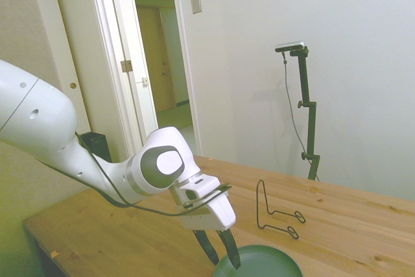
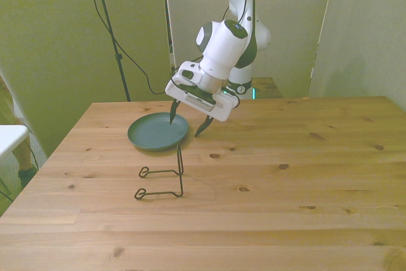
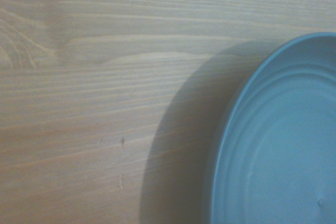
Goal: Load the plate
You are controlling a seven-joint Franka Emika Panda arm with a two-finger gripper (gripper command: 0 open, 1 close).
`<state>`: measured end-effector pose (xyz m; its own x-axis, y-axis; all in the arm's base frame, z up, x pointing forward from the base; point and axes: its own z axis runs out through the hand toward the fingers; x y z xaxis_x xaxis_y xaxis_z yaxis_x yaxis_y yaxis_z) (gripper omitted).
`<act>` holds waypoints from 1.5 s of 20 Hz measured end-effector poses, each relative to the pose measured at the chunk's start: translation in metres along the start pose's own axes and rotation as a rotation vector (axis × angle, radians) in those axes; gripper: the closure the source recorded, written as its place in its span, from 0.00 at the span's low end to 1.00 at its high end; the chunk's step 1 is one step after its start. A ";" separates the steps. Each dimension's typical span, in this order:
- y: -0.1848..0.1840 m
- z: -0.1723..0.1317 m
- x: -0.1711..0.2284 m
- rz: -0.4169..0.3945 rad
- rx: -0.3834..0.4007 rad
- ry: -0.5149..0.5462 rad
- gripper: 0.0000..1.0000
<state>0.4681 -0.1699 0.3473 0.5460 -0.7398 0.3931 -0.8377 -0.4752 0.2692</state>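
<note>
Side view: the gripper (image 1: 220, 251) hangs low over the table (image 1: 363, 218), tilted, its two dark fingers spread apart with nothing between them. One fingertip comes down at the near rim of the plate (image 1: 262, 265), the other stands just outside that rim over bare wood; whether either tip touches the dish cannot be told here. The plate lies flat close to the table's near edge in this view, and the wire stand (image 1: 275, 211) sits apart from it, further in on the tabletop. Front view: the plate (image 2: 155, 132) rests flat toward the table's far edge, on the front view's left half. The gripper (image 2: 188, 125) straddles the plate's rim on the front view's right side: one finger points down over the dish's inner slope, the other hangs beyond the rim over the table (image 2: 304, 176). The wire stand (image 2: 163, 179) stands just nearer the table's middle than the plate, its upright prong close to the plate's rim, apart from it as far as can be told. Wrist view: the plate (image 3: 278, 145) fills one side, bare table (image 3: 94, 87) the rest, with the rim running between them. Judgement: the rim lies between the open fingers, so the coming move likely turns on lowering and pinching that edge; the stand, presumably the rack to load, sits close alongside.
</note>
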 end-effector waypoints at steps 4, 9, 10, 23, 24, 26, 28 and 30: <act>-0.001 0.001 0.000 -0.011 -0.007 0.010 1.00; -0.002 0.001 -0.002 -0.015 -0.007 0.011 1.00; -0.003 0.001 -0.003 -0.018 -0.007 0.011 1.00; -0.008 0.009 -0.008 -0.032 -0.017 -0.001 1.00; -0.009 0.010 -0.009 -0.033 -0.018 -0.002 1.00; -0.009 0.011 -0.010 -0.036 -0.020 -0.004 1.00; -0.010 0.012 -0.010 -0.039 -0.021 -0.007 1.00; -0.008 0.012 -0.009 -0.044 -0.019 -0.009 1.00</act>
<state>0.4703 -0.1654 0.3312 0.5821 -0.7226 0.3730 -0.8125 -0.4982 0.3029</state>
